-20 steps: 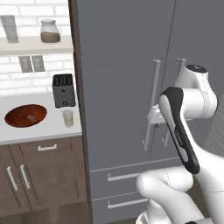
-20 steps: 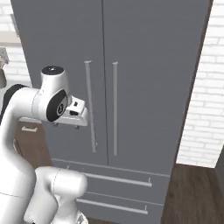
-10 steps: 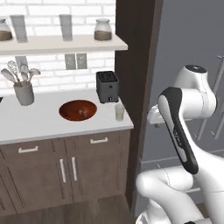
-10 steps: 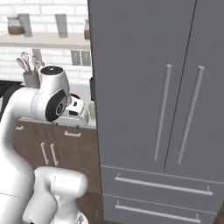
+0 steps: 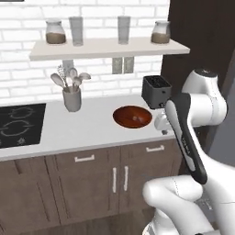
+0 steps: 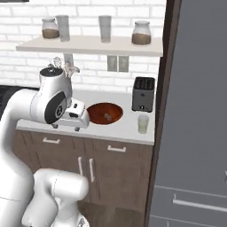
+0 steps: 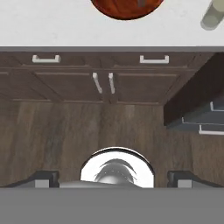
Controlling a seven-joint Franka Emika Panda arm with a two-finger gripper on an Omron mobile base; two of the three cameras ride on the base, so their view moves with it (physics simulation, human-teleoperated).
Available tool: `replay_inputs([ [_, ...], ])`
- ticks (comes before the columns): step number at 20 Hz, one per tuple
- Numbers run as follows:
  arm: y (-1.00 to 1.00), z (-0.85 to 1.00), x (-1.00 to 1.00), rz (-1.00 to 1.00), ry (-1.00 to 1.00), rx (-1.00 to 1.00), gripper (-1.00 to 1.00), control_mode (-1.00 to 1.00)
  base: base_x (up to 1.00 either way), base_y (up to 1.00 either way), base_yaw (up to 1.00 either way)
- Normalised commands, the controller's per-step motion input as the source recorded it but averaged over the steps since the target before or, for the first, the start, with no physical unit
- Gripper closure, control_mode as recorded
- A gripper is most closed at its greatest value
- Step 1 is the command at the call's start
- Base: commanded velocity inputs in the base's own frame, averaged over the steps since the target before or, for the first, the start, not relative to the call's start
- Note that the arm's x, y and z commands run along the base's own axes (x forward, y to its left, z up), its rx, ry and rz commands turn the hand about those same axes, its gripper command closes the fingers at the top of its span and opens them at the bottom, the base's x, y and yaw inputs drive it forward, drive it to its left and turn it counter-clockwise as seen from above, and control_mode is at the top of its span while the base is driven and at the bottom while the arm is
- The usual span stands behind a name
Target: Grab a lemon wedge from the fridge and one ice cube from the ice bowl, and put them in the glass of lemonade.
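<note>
From the left base view, the arm is folded up in front of the counter (image 5: 92,133). The ice bowl (image 5: 132,116) sits on it, just in front of the black toaster (image 5: 156,90), with a tiny pale speck inside that may be the ice cube; too small to be sure. The utensil cup (image 5: 72,98) stands well to the left, the stove (image 5: 18,126) beyond it.

Over to the right base view: the gripper (image 6: 74,116) hangs out from the wrist beside the bowl (image 6: 105,112), above the counter's front edge, touching nothing. I can just make out the fingers here. The glass of lemonade (image 6: 142,124) stands just in front of the toaster (image 6: 143,94), right of the bowl. The fridge (image 6: 199,115) fills the right side, its door shut, so the lemon wedge is hidden inside.

Now the hand view, looking straight down: two dark finger tips (image 7: 43,178) sit far apart at the bottom, nothing between them, so the tool is released and empty. The bowl's rim (image 7: 127,11) peeks in at the top, the glass (image 7: 213,15) at the top corner, cabinet doors (image 7: 103,83) and floor below.

My read: this is the ice step, only just starting. The next move calls for reaching forward over the bowl, dropping in and pinching that tiny cube.
</note>
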Motion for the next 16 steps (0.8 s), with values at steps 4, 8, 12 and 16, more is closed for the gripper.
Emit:
replay_inputs([
  [4, 0.00, 0.00, 0.00, 0.00, 0.00, 0.00, -1.00, 1.00, 0.86, 0.32, -0.02],
  [8, 0.00, 0.00, 0.00, 0.00, 0.00, 0.00, -1.00, 1.00, 0.84, -0.10, -0.14],
  [12, 0.00, 0.00, 0.00, 0.00, 0.00, 0.00, -1.00, 1.00, 0.71, -0.16, -0.17],
  [16, 0.00, 0.00, 0.00, 0.00, 0.00, 0.00, -1.00, 1.00, 0.66, 0.00, -0.09],
])
